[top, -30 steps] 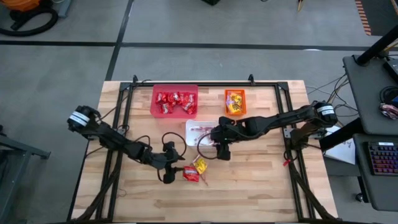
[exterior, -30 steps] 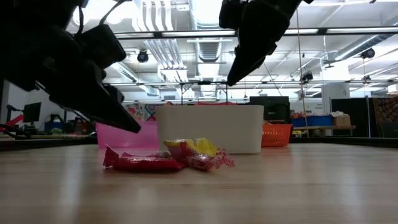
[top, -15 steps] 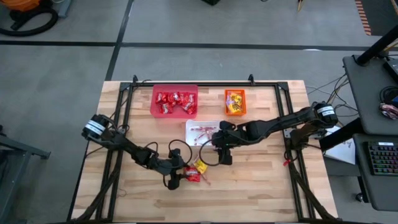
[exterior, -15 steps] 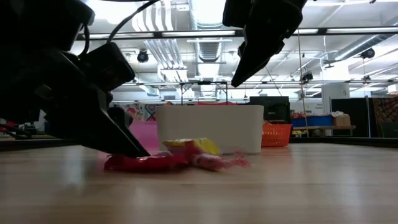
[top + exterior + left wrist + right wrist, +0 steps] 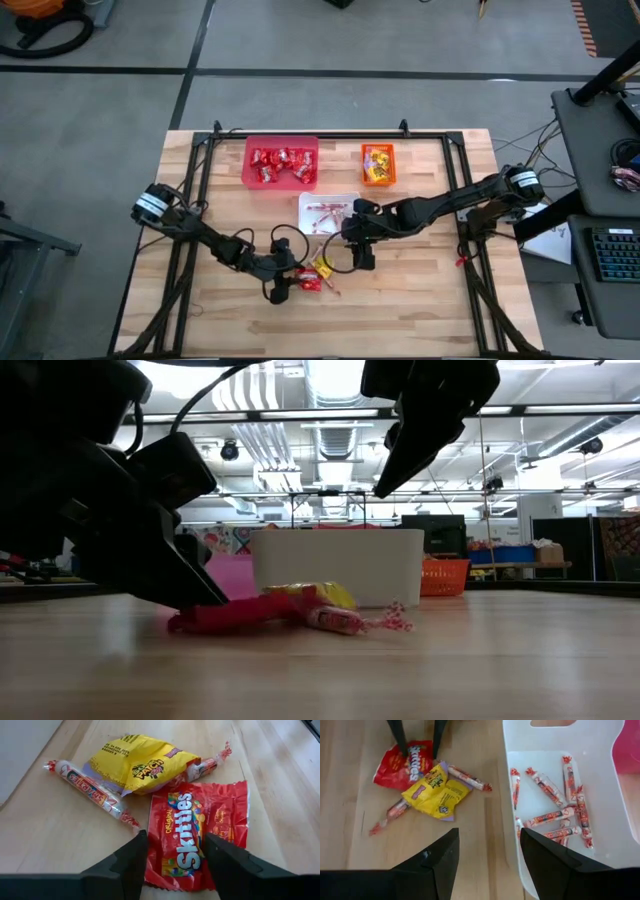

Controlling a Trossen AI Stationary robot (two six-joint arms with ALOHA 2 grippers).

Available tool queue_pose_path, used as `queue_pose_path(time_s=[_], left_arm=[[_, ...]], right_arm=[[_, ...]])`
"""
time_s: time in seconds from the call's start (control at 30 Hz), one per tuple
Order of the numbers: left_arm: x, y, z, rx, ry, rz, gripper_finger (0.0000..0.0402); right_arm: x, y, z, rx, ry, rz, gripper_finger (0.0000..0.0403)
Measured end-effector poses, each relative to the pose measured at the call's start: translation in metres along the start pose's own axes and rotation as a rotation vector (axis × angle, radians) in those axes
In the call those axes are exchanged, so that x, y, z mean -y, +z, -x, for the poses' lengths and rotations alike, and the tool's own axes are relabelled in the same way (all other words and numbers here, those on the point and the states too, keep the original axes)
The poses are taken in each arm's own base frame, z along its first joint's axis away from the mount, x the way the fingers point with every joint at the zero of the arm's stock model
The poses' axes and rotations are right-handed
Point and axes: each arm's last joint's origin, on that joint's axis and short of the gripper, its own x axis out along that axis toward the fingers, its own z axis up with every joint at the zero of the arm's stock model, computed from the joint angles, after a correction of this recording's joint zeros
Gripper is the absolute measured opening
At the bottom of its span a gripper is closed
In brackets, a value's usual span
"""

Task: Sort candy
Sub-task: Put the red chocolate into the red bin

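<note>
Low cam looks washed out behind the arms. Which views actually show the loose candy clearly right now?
Low view: bright ceiling lights leave both arms black silhouettes, though the red packet on the table stays readable. Left wrist view: even light, print on the red packet and yellow packet sharp. Right wrist view: white bin bright, sticks still distinct.

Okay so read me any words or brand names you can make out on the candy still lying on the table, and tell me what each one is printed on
"ORIGINAL Skittles": on the red packet, which lies between the left claw's fingers.
"SOUR PATCH KIDS": on the yellow packet; partly crumpled, only "PATCH" reads clearly.
Small print at the yellow packet's edge: too small to read.
Red lettering on the white stick: "Smarties".
</note>
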Motion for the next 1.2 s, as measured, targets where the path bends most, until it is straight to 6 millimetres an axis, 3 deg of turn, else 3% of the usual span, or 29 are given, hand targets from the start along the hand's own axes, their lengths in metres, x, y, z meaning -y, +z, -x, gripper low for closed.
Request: queue_pose_path(time_s=[0.47, 0.77, 1.03, 1.2], left_arm=[[0.001, 0.000, 0.003, -0.024, -0.041, 0.027, 0.0028], [0.004, 0.010, 0.020, -0.077, -0.126, 0.023, 0.0034], [0.006, 0.038, 0.059, -0.039, -0.144, 0.009, 0.0036], [-0.013, 0.053, 0.091, 0.008, 0.059, 0.009, 0.0036]], right_arm=[[-0.007, -0.001, 0.001, 0.001, 0.005, 0.013, 0.0203], [-0.008, -0.002, 0.001, -0.007, 0.006, 0.018, 0.0203], [-0.011, -0.006, 0.013, -0.032, 0.020, 0.040, 0.0203], [-0.009, -0.009, 0.026, -0.049, 0.016, 0.043, 0.0203]])
